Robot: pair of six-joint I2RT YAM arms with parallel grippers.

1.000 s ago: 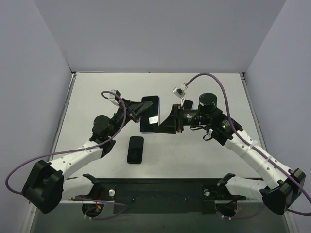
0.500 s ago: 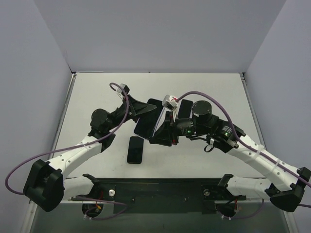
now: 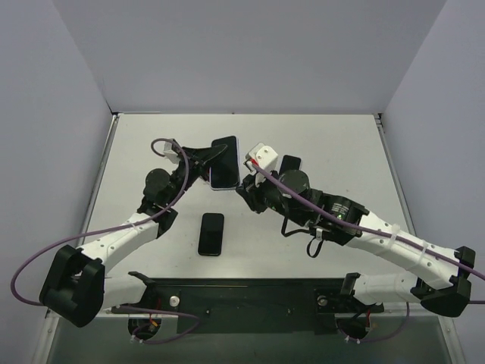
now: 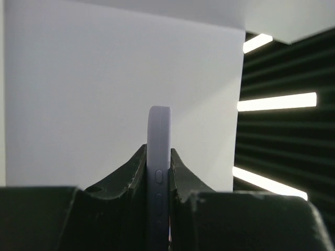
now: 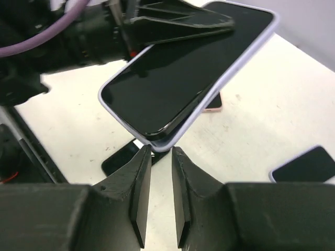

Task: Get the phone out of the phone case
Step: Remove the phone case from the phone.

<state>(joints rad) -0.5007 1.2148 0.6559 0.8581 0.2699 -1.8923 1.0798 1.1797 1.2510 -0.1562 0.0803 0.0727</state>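
The black phone (image 5: 178,78) sits in a lavender phone case (image 5: 238,57) and is held tilted above the table. My left gripper (image 3: 206,164) is shut on it, and the case's side edge (image 4: 158,151) with its buttons stands pinched between the fingers (image 4: 186,178). My right gripper (image 5: 159,150) is closed to a narrow slit at the case's lowest corner (image 5: 163,139), which rests wedged between the fingertips. At that corner the phone's edge stands slightly proud of the case lip. From above, the phone (image 3: 224,165) hangs between both grippers, with the right gripper (image 3: 244,184) just to its right.
A bare black phone (image 3: 211,233) lies on the table in front of the left arm. Another dark phone (image 3: 288,164) lies behind the right wrist. A pinkish object (image 5: 213,103) shows under the held phone. White walls close in the table on three sides.
The left gripper has carried the phone back and to the left, tilting it. The right arm has swung round beneath it, and its jaws have narrowed onto the case's lower corner.
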